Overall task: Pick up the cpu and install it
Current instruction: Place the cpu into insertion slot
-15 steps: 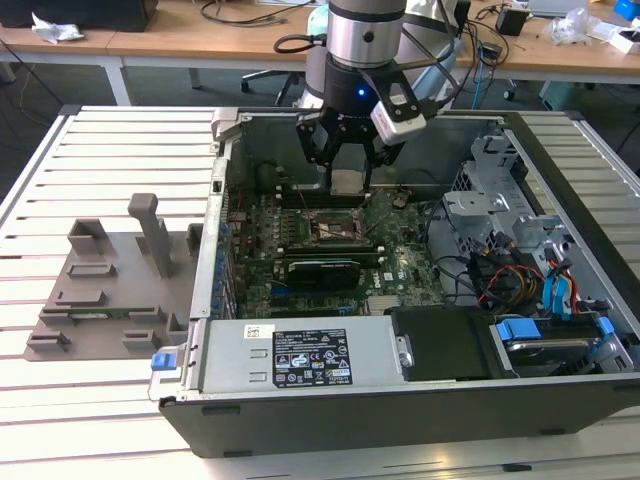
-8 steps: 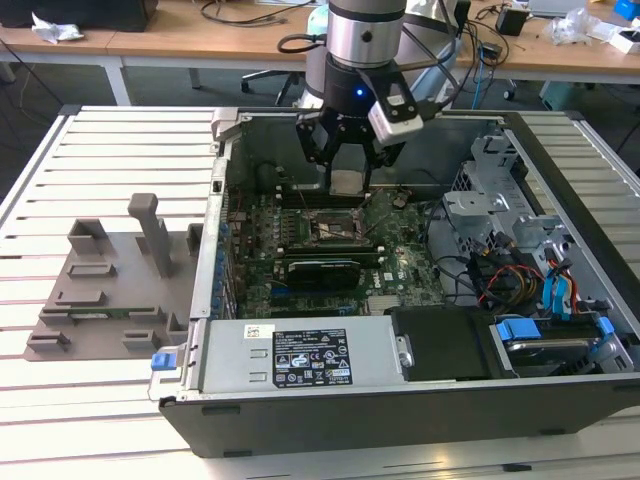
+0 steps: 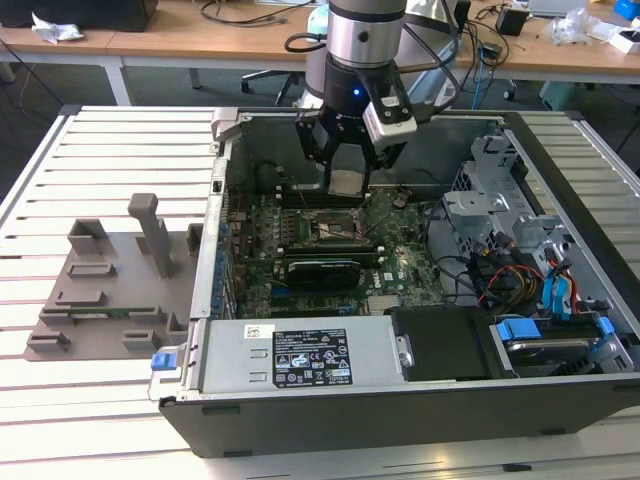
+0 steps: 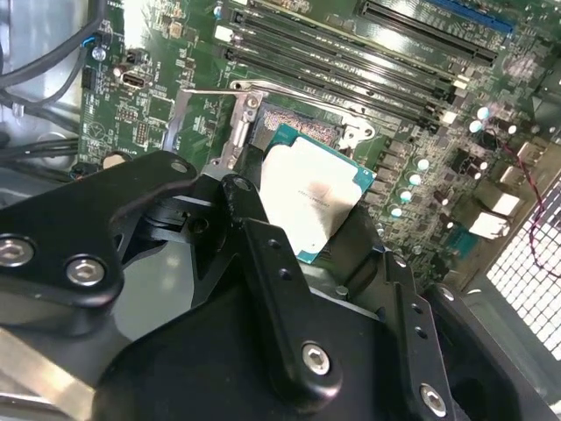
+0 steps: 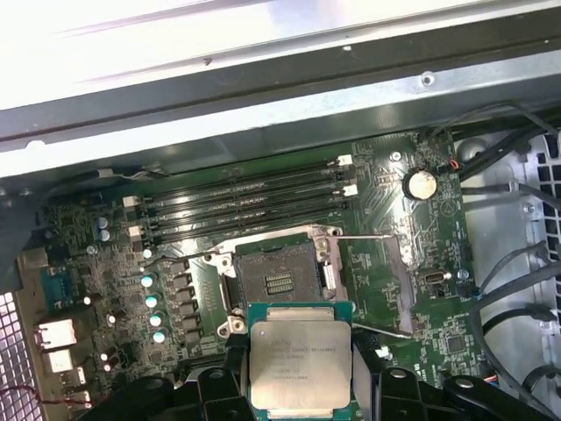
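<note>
Wooden desks strewn with cables run along the back of the room, and in front of them a white slatted table carries the work. An open computer case lies on its side across most of that table, its inside facing up. On the slats at the exterior view's left sits a grey plastic fixture with slots and upright posts, well apart from the arm.

Down into the case from above reaches the Universal Robots arm. Along the case's near wall lies the labelled power supply, and a metal drive cage with blue-tabbed cables fills the side at the exterior view's right. The green motherboard covers the floor of the case between them, with a black expansion card seated across it.

The black gripper hangs over the board, its jaws closed on the cpu, pinching the chip by two opposite edges. The cpu's silvery lid faces the cameras in both wrist views, its green rim showing around it. It is held in the air, clear of the board and just beside the CPU socket.

That socket is uncovered and bare, its contact field showing, with the load plate swung aside. Four memory slots run beside it, and a coin cell battery sits near the board's corner.
</note>
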Available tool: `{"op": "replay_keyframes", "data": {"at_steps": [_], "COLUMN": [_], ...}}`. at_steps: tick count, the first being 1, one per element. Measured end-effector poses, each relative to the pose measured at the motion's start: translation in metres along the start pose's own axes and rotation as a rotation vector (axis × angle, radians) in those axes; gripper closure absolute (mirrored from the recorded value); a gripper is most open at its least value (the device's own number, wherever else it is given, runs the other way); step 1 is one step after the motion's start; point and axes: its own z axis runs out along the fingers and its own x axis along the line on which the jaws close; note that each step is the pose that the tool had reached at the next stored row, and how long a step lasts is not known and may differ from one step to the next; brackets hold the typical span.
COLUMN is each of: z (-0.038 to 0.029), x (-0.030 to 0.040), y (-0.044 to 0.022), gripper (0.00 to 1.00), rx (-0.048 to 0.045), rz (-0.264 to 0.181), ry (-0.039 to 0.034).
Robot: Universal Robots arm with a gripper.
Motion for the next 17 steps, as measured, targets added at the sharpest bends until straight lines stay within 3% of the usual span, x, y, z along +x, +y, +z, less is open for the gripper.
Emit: {"op": "replay_keyframes", "data": {"at_steps": [17], "z": [0.0005], "x": [0.0000], "y": [0.0000], "gripper": [0.45], "rx": [0.0023], "rz": [0.131], "ry": [0.0057]}}
